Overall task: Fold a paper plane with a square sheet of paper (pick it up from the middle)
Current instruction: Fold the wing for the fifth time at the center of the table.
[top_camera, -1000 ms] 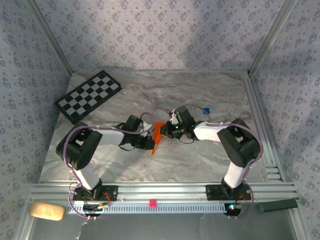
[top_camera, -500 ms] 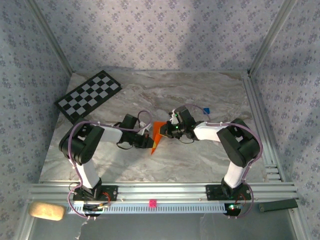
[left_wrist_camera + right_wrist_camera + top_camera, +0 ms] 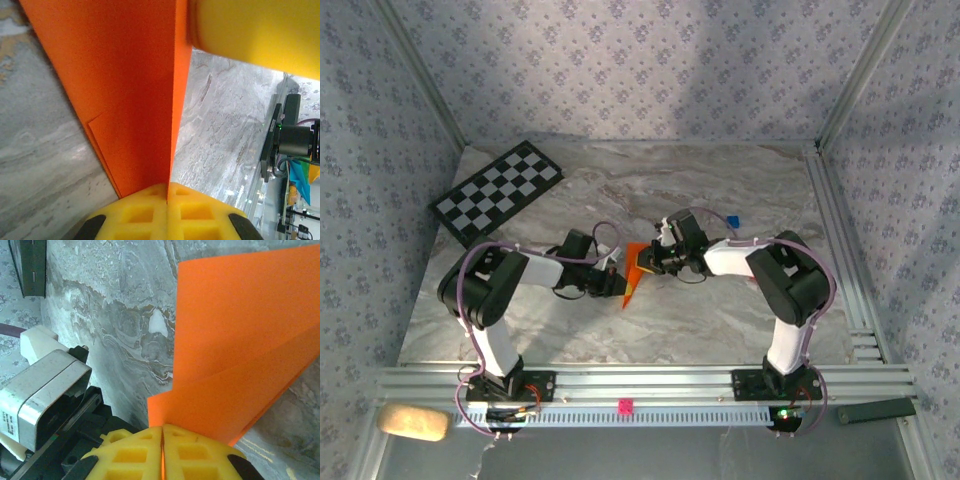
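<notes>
The orange paper (image 3: 634,270), folded into a narrow pointed shape, is held between both grippers over the middle of the marble table (image 3: 720,190). My left gripper (image 3: 619,281) is shut on its near part; in the left wrist view the paper (image 3: 125,90) rises as a creased sheet out of the pressed yellow pads (image 3: 145,212). My right gripper (image 3: 649,258) is shut on the far edge; in the right wrist view the layered paper (image 3: 235,355) fans out from the closed pads (image 3: 135,452).
A black-and-white checkerboard (image 3: 496,190) lies at the back left. A small blue cube (image 3: 733,222) sits behind the right arm. A small pink cube (image 3: 623,406) rests on the front rail. Aluminium frame rails (image 3: 840,240) border the table on the right.
The left gripper has turned slightly and the right gripper has shifted a little left; the paper stays pinched between them.
</notes>
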Robot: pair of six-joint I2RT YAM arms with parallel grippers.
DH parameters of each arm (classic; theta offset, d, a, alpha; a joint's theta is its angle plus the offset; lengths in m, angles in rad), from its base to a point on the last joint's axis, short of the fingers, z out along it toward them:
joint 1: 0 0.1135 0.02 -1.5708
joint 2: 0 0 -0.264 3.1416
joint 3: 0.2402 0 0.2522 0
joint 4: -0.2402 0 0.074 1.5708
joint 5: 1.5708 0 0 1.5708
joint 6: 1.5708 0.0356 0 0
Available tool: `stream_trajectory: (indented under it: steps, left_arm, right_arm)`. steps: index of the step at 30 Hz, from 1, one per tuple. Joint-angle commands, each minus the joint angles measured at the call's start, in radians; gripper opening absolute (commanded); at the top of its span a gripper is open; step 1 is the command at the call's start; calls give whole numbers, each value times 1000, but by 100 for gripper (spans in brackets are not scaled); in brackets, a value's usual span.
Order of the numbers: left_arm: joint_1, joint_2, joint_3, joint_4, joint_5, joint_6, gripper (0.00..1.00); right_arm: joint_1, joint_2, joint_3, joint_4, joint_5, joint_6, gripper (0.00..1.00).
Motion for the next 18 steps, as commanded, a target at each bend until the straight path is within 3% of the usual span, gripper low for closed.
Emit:
stream_trajectory:
  steps: [1,18]
  left_arm:
    - [11,27,-35,-28,-66,-12,0]
    - [22,29,-74,11,-108,-111,0]
  right_arm:
    - [-12,29,27,2,-32,-21,10]
    - [-30,87,53,20,-74,-24,12]
